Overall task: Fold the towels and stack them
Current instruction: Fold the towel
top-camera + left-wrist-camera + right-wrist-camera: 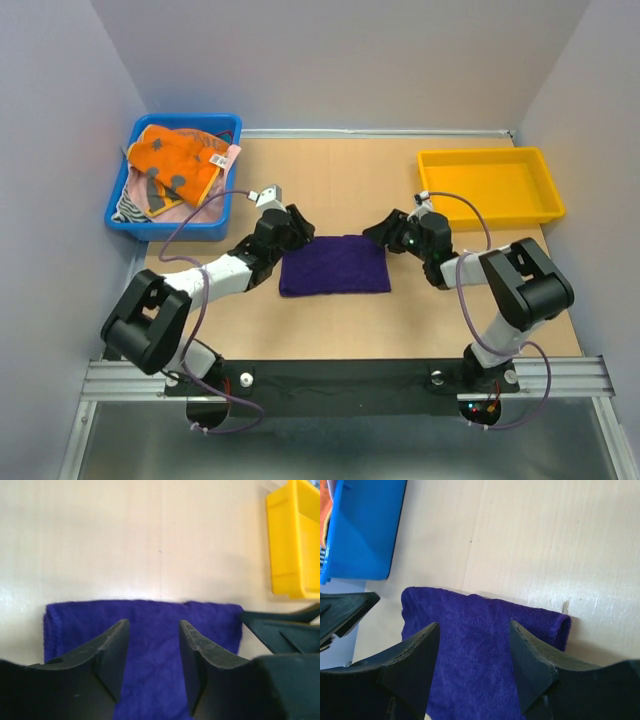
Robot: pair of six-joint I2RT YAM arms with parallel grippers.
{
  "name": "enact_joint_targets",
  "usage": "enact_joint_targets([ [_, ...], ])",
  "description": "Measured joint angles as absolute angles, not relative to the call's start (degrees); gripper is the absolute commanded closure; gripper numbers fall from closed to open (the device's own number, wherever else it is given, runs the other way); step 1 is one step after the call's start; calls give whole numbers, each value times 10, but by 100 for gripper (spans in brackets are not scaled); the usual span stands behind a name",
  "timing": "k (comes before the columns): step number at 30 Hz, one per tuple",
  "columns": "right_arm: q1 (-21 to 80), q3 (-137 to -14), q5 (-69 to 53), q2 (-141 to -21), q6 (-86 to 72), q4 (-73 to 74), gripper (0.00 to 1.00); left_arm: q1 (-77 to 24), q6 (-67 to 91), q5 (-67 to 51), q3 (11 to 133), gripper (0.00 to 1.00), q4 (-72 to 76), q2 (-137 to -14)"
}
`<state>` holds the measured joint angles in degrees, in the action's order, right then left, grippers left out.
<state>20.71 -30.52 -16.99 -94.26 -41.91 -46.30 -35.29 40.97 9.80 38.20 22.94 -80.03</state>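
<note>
No legible text, white tag (pixel 218 158) on orange towel (pixel 172 152); print too small

Three cameras on one tabletop: one high overview and two close wrist views.
The top camera looks steeply down from above and behind the arm bases, which sit at the bottom of its frame, and takes in the whole table (pixel 330 170). The left wrist camera sits low and close, facing past the left gripper (pixel 153 625) across the purple towel (pixel 80 625) toward the yellow tray (pixel 292 540) at upper right. The right wrist camera, equally close, faces past the right gripper (pixel 474 625) toward the blue bin (pixel 365 530) at upper left. All three views share the towel.
</note>
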Motion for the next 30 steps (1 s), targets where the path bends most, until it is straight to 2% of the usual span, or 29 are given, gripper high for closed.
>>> enact_joint_targets([
  [6, 207, -306, -151, -1024, -425, -555, 37, -315, 421, 103, 338, 57, 325, -876],
  [15, 196, -251, -115, -1080, -453, -695, 38, -281, 479, 101, 278, 57, 435, -933],
  [18, 181, -227, -112, -1070, -451, -713, 38, -270, 485, 99, 267, 54, 444, -925],
  [20, 175, -220, -111, -1049, -443, -701, 37, -265, 474, 104, 268, 47, 425, -911],
  [25, 171, -230, -112, -957, -394, -591, 25, -269, 410, 117, 327, 30, 325, -868],
  [27, 170, -251, -109, -907, -364, -517, 23, -285, 373, 133, 383, 29, 272, -859],
  [30, 169, -284, -93, -837, -320, -402, 24, -329, 333, 155, 462, 29, 214, -850],
])
